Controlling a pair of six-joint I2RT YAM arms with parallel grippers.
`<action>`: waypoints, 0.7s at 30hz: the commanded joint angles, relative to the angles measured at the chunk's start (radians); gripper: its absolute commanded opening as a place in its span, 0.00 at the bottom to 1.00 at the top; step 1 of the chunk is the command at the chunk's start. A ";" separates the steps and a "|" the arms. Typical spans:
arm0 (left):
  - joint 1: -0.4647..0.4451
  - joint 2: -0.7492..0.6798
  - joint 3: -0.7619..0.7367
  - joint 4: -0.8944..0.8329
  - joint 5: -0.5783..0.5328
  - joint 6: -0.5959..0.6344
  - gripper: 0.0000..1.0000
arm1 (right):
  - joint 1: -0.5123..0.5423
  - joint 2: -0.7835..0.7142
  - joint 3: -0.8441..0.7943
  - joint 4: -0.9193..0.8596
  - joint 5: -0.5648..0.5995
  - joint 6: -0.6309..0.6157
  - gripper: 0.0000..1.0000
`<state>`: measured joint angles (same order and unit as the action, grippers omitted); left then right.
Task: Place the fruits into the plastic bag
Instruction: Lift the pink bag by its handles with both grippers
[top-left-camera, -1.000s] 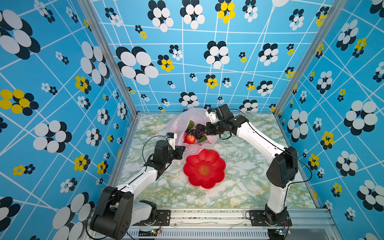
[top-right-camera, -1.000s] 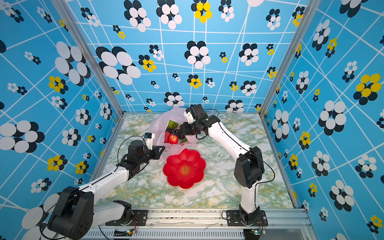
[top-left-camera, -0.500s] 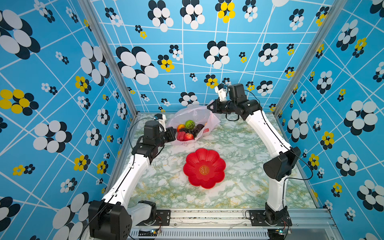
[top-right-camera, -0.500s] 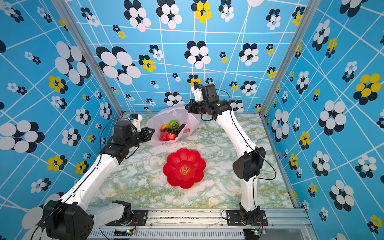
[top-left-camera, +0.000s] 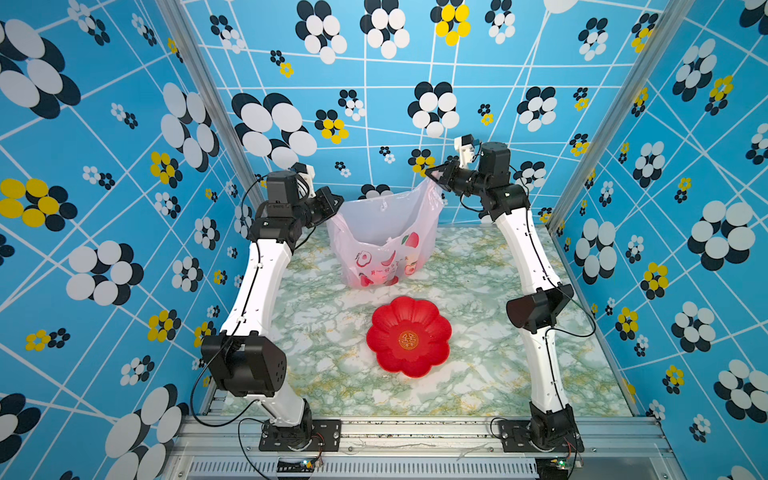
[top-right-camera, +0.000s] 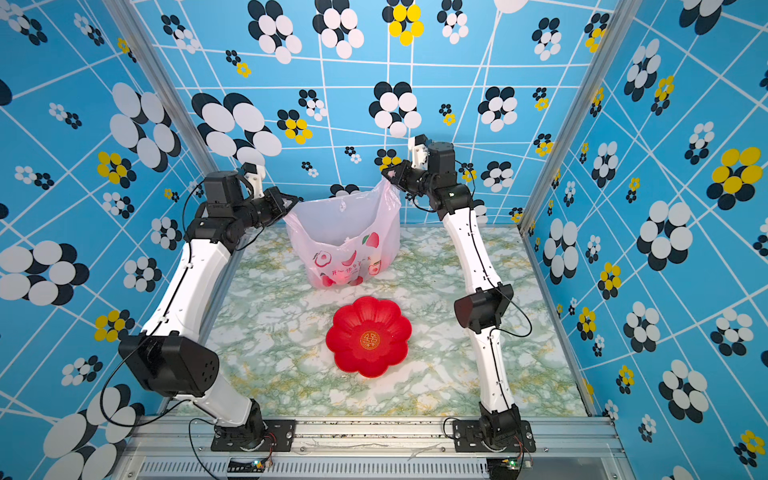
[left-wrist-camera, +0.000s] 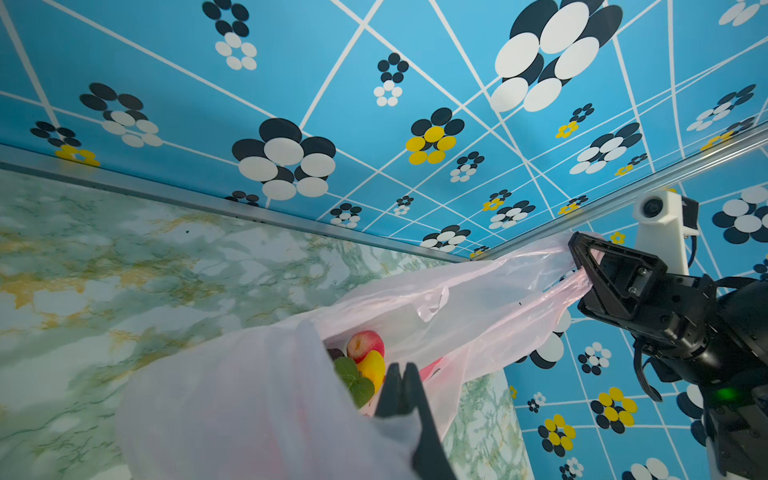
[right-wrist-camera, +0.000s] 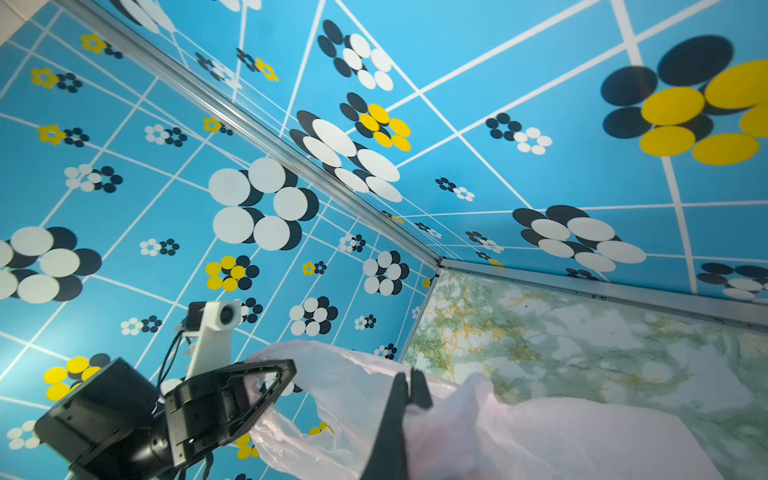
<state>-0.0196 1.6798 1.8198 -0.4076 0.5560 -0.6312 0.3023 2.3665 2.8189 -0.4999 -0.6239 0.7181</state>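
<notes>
The fruits (left-wrist-camera: 365, 359) are lying at the bottom of the plastic bag (top-left-camera: 384, 237). Red, yellow and green pieces are showing through its open mouth in the left wrist view. The bag is hanging upright on the far side of the plate (top-left-camera: 390, 322), apart from it, with a strip of bare bench (top-left-camera: 478, 291) between them. Whether the bag's bottom is bearing on the bench cannot be told.

The left gripper (top-left-camera: 336, 203) is pinching the bag's top edge, beyond the plate and to its left, with its jaws fully closed on the film. The right gripper (top-left-camera: 433, 176) is clamping the opposite handle, beyond the plate and to its right, and sitting higher. The bag's mouth is stretching wide between them. Open bench is running around the plate out to the walls (top-left-camera: 665, 208).
</notes>
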 joint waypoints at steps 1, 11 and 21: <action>0.004 0.009 0.081 0.027 0.051 -0.044 0.00 | 0.001 -0.088 0.011 0.095 -0.066 -0.048 0.00; -0.063 0.080 0.205 0.082 0.091 -0.085 0.00 | 0.011 -0.237 -0.176 0.157 -0.116 -0.190 0.00; -0.100 0.071 0.240 0.070 0.038 -0.044 0.00 | 0.015 -0.593 -0.689 0.306 0.139 -0.410 0.00</action>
<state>-0.1184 1.7622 2.0037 -0.3637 0.6285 -0.7151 0.3119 1.9068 2.2192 -0.3183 -0.6090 0.4198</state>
